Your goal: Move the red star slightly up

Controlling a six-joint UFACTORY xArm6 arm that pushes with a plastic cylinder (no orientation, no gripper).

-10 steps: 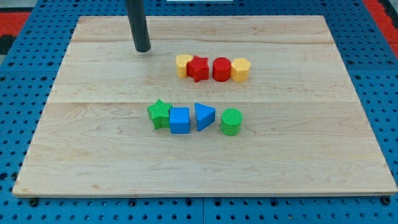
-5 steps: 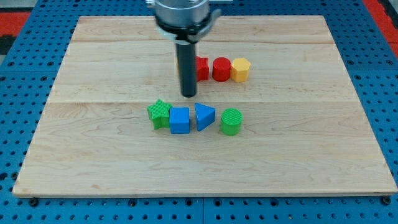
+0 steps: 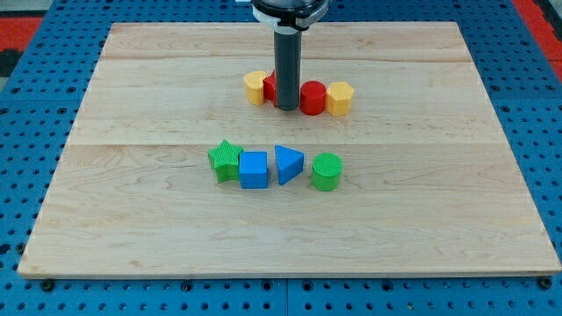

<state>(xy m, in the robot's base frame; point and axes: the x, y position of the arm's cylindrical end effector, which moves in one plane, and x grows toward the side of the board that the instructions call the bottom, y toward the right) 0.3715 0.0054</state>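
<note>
The red star (image 3: 270,86) lies in the upper row, mostly hidden behind my rod; only a sliver shows at the rod's left. My tip (image 3: 287,107) rests on the board right at the star's lower edge, between the yellow heart-like block (image 3: 255,87) and the red cylinder (image 3: 313,97). A yellow hexagon (image 3: 340,98) ends the row at the view's right.
A lower row holds a green star (image 3: 226,160), a blue cube (image 3: 254,169), a blue triangle (image 3: 288,163) and a green cylinder (image 3: 326,171). The wooden board (image 3: 132,219) lies on a blue pegboard surface.
My tip swung from the upper left down to just above the blue cube, then up against the red star. The star and the yellow heart have shifted slightly up.
</note>
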